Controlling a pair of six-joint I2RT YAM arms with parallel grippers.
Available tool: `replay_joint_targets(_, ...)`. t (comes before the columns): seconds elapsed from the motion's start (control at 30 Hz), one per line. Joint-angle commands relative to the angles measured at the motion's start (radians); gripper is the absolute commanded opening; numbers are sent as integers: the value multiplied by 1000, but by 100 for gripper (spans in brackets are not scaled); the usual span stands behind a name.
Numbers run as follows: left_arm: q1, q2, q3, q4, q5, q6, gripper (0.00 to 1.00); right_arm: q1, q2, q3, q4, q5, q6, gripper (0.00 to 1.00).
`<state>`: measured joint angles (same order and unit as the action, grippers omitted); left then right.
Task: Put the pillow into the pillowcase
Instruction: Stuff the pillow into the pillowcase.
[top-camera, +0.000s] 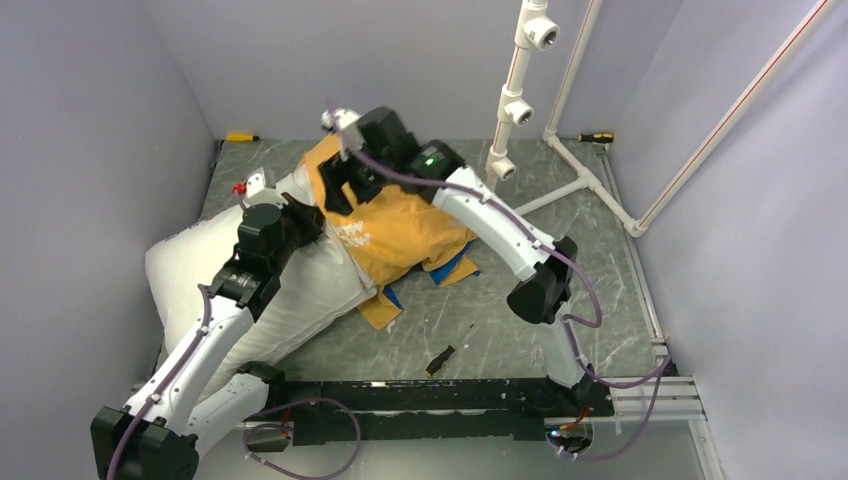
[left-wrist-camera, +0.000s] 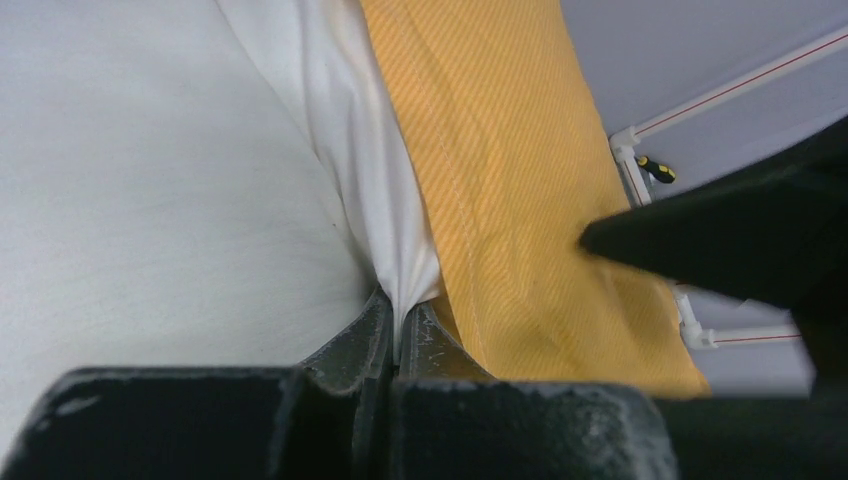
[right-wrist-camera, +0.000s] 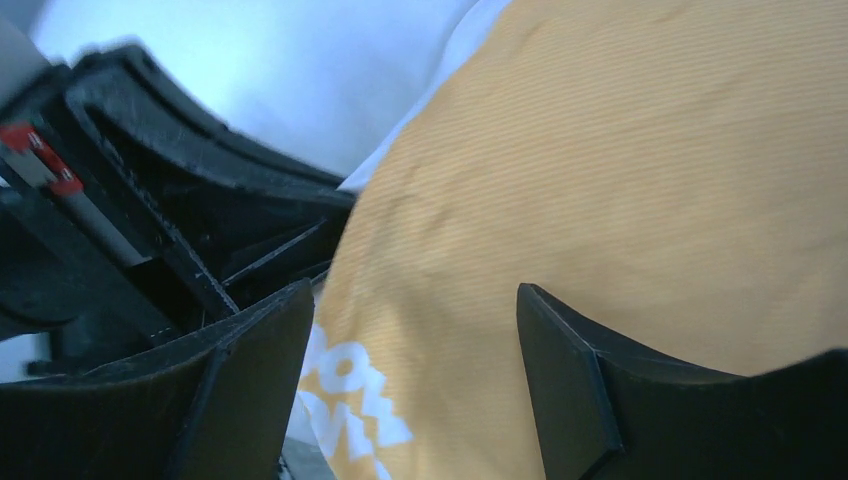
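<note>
left tool (left-wrist-camera: 400, 330) pinches shut on the pillow (left-wrist-camera: 150, 200) at its tips; right tool (right-wrist-camera: 415, 340) gapes open, pillowcase (right-wrist-camera: 620, 180) just ahead. only one pillow end looks sheathed; most lies outside.

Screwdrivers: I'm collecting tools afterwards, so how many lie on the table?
3. The yellow screwdriver far left, the yellow-and-black screwdriver far right by the white pipes, the dark screwdriver near side, centre. The pillow may hide others.

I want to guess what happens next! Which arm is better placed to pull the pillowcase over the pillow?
Probably right. The right claw is open just over the orange pillowcase, ready to grab. The left claw is shut on the pillow, busy holding it.
</note>
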<state>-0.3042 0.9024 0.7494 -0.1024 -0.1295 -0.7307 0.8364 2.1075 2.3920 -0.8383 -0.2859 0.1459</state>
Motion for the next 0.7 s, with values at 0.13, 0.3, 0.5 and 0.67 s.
replay_joint_targets(0.13,24,-5,-16,-131,-79,-20,0,154,-62,-184,37,332,-188,89)
replay_joint_targets(0.3,24,-6,-6,-135,-58,-7,0,173,17,-94,-12,545,-167,86)
replay_joint_targets(0.5,24,-27,-5,-139,-58,1,0,131,-36,-148,61,487,-79,19)
replay_joint_targets(0.67,25,-31,3,-115,-46,4,0,32,-65,-126,91,182,21,0)
